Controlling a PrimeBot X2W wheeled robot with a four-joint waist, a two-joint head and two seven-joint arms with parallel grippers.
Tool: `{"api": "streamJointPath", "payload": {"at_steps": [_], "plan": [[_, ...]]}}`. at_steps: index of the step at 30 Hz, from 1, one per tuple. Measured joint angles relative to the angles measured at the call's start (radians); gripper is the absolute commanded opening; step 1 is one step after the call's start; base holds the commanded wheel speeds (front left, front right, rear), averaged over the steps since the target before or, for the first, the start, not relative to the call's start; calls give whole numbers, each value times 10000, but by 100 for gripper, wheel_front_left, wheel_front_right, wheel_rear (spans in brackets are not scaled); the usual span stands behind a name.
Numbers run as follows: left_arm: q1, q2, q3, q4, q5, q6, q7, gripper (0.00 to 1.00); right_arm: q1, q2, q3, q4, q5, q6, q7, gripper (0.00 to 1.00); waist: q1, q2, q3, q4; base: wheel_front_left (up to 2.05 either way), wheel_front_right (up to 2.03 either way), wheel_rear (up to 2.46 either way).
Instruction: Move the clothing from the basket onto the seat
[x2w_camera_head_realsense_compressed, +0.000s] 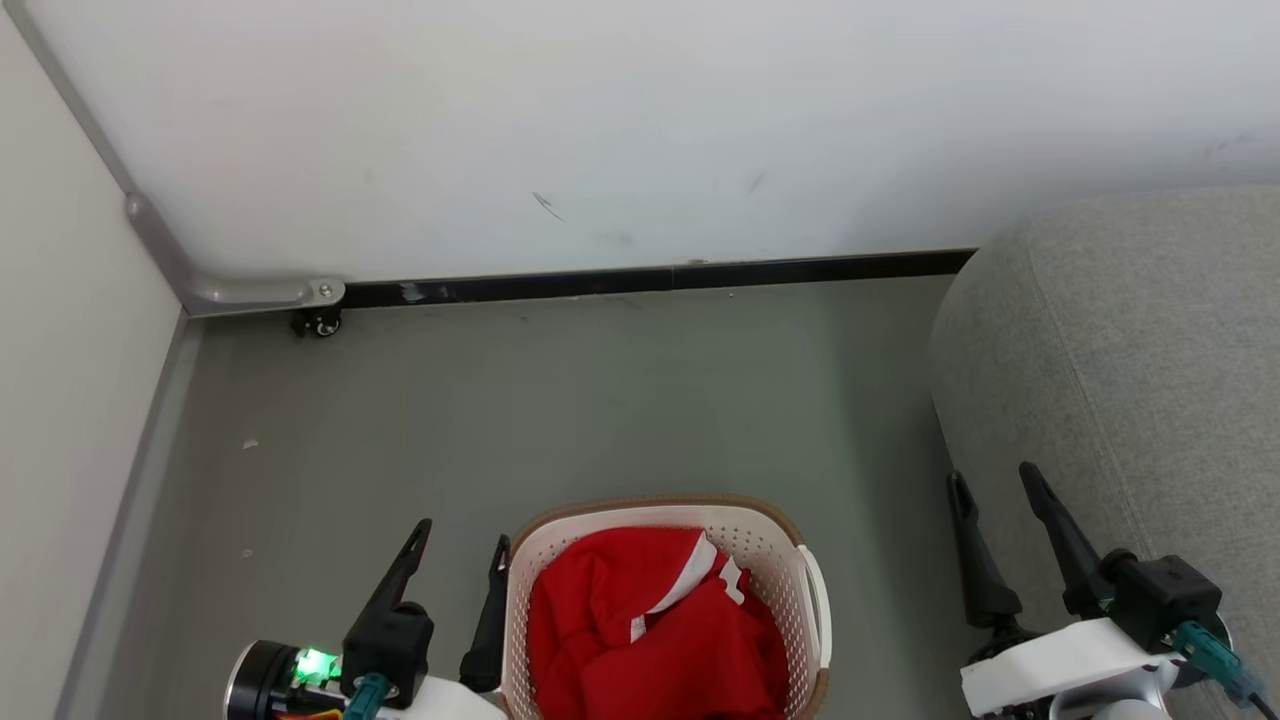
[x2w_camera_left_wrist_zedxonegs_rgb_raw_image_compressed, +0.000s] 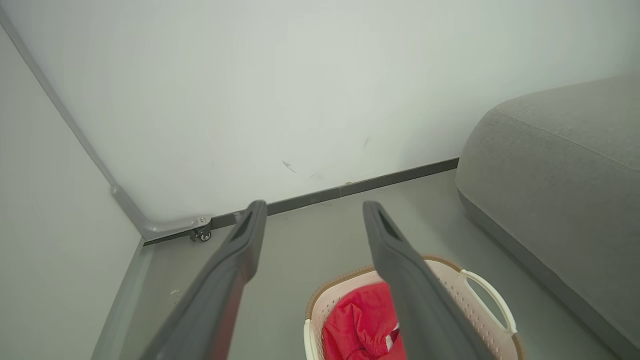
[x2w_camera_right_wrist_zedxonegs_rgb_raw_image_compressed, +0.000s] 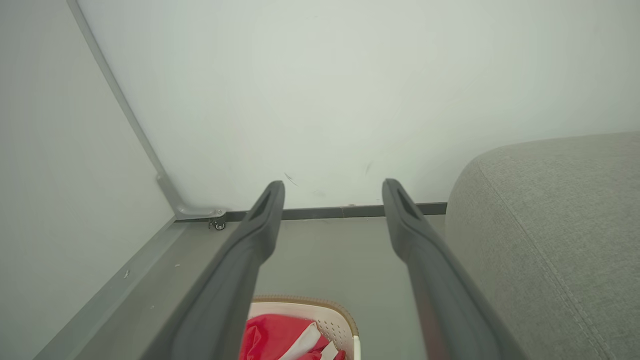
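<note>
Red clothing (x2w_camera_head_realsense_compressed: 650, 625) with white trim lies bunched in the cream basket (x2w_camera_head_realsense_compressed: 815, 590), which stands on the floor at the bottom centre of the head view. The clothing (x2w_camera_left_wrist_zedxonegs_rgb_raw_image_compressed: 357, 325) and the basket (x2w_camera_left_wrist_zedxonegs_rgb_raw_image_compressed: 487, 295) also show low in the left wrist view, and the clothing (x2w_camera_right_wrist_zedxonegs_rgb_raw_image_compressed: 280, 340) in the basket (x2w_camera_right_wrist_zedxonegs_rgb_raw_image_compressed: 345, 320) low in the right wrist view. The grey seat (x2w_camera_head_realsense_compressed: 1130, 370) fills the right side. My left gripper (x2w_camera_head_realsense_compressed: 462, 533) hangs open just left of the basket, holding nothing. My right gripper (x2w_camera_head_realsense_compressed: 992, 475) is open and empty beside the seat's front corner.
A white wall with a black skirting strip (x2w_camera_head_realsense_compressed: 650, 278) runs behind the grey floor (x2w_camera_head_realsense_compressed: 560, 400). A pale panel closes the left side, with a metal bracket and small caster (x2w_camera_head_realsense_compressed: 318, 322) in the corner. Bare floor lies between basket and wall.
</note>
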Motion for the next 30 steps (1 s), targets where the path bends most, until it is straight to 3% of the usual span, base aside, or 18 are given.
{"api": "streamJointPath", "payload": {"at_steps": [18,30], "plan": [[-1378,-117,-865,945,313,-683,0,100,5,10,13,-477,35,0,-65,100,0,1,1208,-426,0,0,0],[-2365,-194,-1078,1695,623,-769,0,100,-77,27,79,-1011,199,0,-96,100,0,0,2390,-849,0,0,0]]}}
